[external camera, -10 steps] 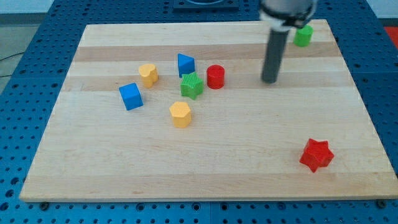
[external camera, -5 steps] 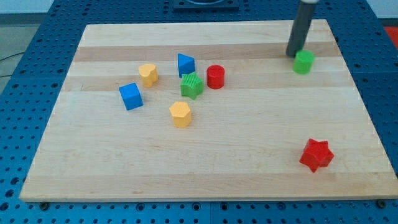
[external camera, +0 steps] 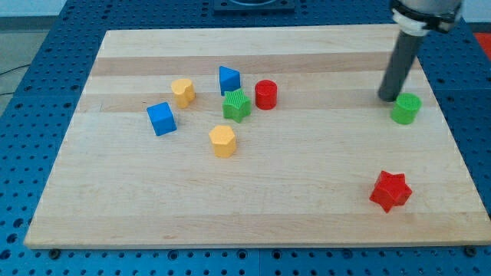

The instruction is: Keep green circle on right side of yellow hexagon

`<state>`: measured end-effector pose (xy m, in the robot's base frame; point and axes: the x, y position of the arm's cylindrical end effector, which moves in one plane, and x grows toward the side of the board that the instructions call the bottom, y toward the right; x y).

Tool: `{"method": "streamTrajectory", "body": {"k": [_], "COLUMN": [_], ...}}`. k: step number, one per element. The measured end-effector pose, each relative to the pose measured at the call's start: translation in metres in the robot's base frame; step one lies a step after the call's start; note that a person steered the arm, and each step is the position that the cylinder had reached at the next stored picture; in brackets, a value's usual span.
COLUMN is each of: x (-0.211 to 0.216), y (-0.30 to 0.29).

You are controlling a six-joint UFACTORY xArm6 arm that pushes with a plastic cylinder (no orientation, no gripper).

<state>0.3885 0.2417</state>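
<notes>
- Star (external camera: 390,191), red, sits nearest us at the view's bottom right, well apart from everything; we judge it irrelevant to the task.
- Yellow hexagon (external camera: 222,141) comes next, left of centre, with bare board to its right, so we have room to keep the circle on that side.
- Green circle (external camera: 406,109) lies far right near the board (external camera: 253,215) edge, well apart from the hexagon and already on its right side; we judge the goal not yet met as things lie.
- Our tip (external camera: 388,97) is just beside the circle, at its upper left, touching or nearly so; we can't tell which.
- No claw on this rig: bare rod, nothing held.
- Cluster further back: blue cube (external camera: 161,119), green star (external camera: 237,105), red cylinder (external camera: 265,94), second yellow block (external camera: 182,92), blue block (external camera: 229,80). All well left of the tip.
</notes>
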Motion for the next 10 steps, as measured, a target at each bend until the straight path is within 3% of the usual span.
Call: {"method": "streamTrajectory", "body": {"k": [3,4,5,6,7,10], "x": [0.093,0.103,0.040,0.036,0.038,0.023], "y": [0.046,0.012,-0.050,-0.084,-0.077,-0.260]}}
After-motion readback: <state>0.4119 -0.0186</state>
